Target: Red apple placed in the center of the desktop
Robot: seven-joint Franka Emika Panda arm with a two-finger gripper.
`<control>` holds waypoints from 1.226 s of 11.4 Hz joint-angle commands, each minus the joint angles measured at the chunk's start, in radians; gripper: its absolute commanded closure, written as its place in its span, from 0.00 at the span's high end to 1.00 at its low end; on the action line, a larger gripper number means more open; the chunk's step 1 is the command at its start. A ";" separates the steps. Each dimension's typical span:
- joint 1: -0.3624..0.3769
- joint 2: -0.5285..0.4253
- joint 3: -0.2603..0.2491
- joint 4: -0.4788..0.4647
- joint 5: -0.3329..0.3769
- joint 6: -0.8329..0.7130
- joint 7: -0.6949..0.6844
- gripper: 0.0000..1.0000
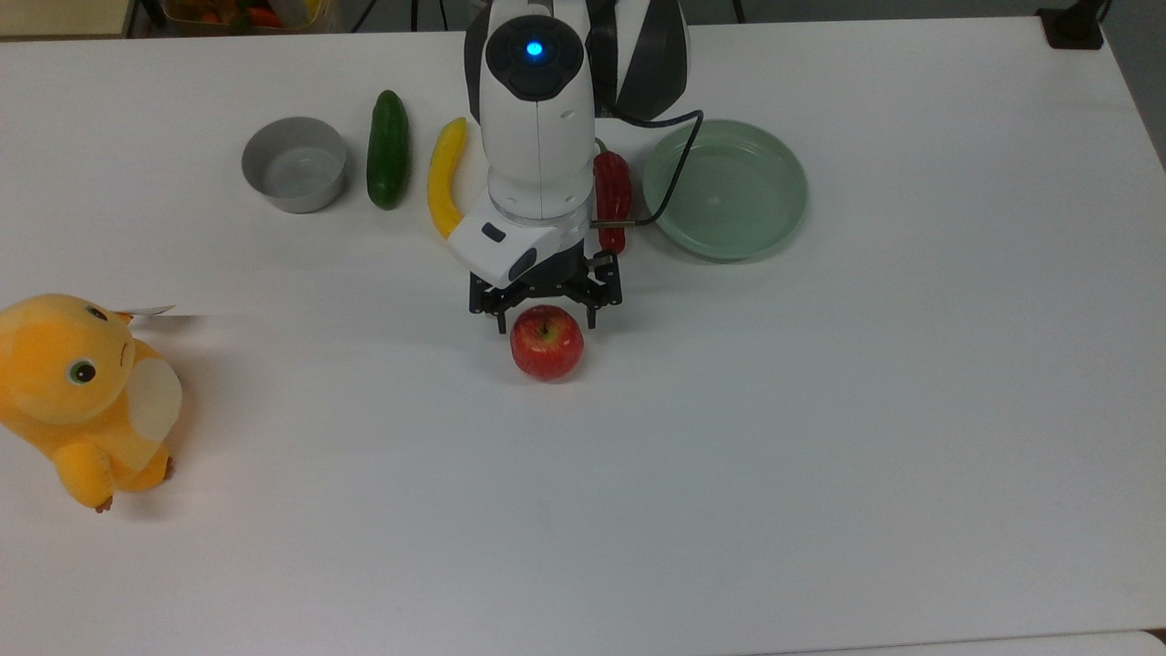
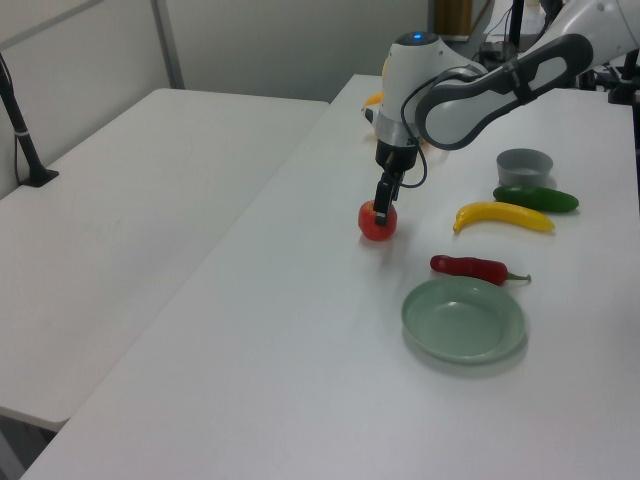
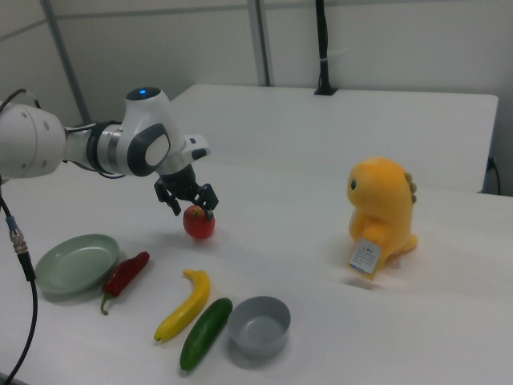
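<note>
Glossy red apple on matte white desktop; fuzzy cloth plush toy.

Lighting is bright, even and diffuse in all three views. The white bench looks light grey in the top view, with a faint pale sheen at 12 o'clock. Shadows are soft and short: a weak grey one lies under the apple and around the pincer, and another beside the plush toy at its 3 o'clock. A blue indicator light glows on the arm. Fine detail is mildly soft throughout.
</note>
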 commanded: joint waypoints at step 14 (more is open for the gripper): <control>-0.158 -0.620 0.008 -0.023 0.008 -0.717 0.134 1.00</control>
